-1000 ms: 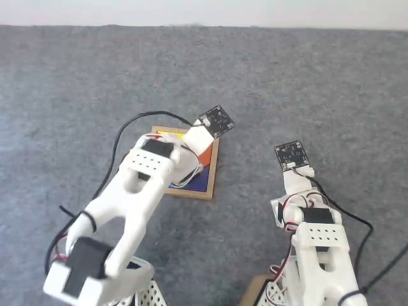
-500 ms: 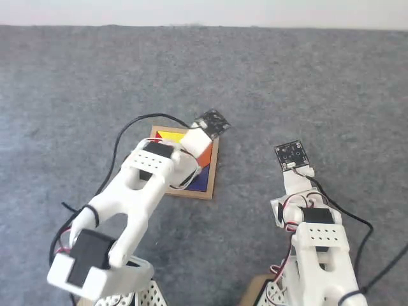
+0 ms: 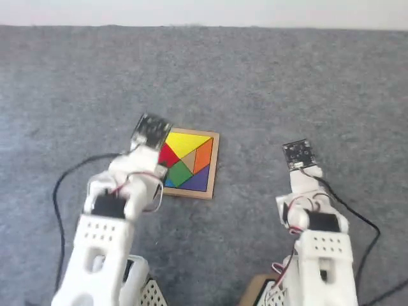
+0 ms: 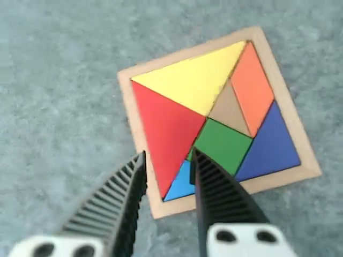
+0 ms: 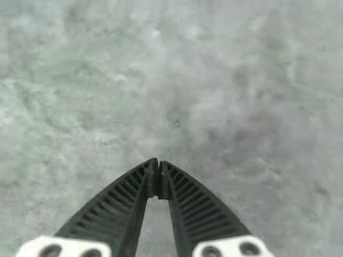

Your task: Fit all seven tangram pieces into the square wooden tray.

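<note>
Tangram pieces [image 4: 193,80], all seven, sit flush in the wooden tray [image 4: 257,186] just ahead of the parted, empty left claw [image 4: 168,155], the right claw [image 5: 156,163] clenched on nothing well aside; fitting looks finished, so the next move calls only for retreating.

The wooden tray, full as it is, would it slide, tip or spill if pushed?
The wooden tray looks flat, so unlikely to tip. The fuzzy grey cloth may drag on it. Its pieces sit flush, so probably stay in.
</note>
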